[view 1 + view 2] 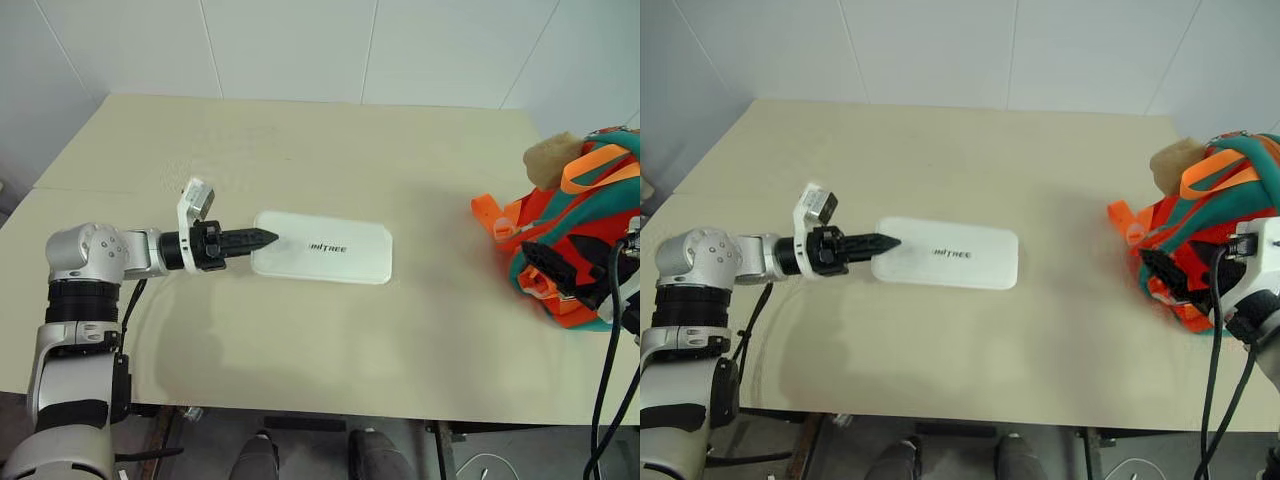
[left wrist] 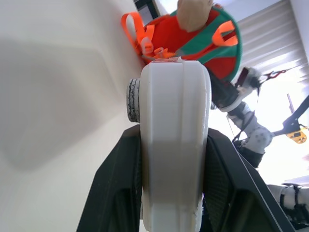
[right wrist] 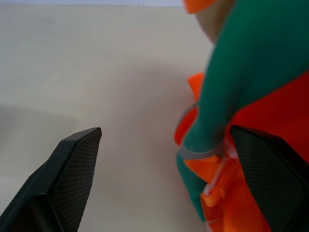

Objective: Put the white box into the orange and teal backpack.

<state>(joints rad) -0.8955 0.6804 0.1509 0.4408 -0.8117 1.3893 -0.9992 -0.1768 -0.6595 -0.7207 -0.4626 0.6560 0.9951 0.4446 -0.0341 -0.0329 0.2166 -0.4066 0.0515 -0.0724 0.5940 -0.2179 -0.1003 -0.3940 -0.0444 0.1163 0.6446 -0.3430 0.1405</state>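
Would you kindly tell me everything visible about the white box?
The white box is a flat, thin, smooth plastic-looking case with rounded corners and small dark UNITREE lettering on top. The left pincer is clamped on one short end, its black fingers either side. It lies about level over the table, far left of the backpack.

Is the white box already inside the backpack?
No, the white box is out over the table, its end clamped in the left end effector, far from the backpack.
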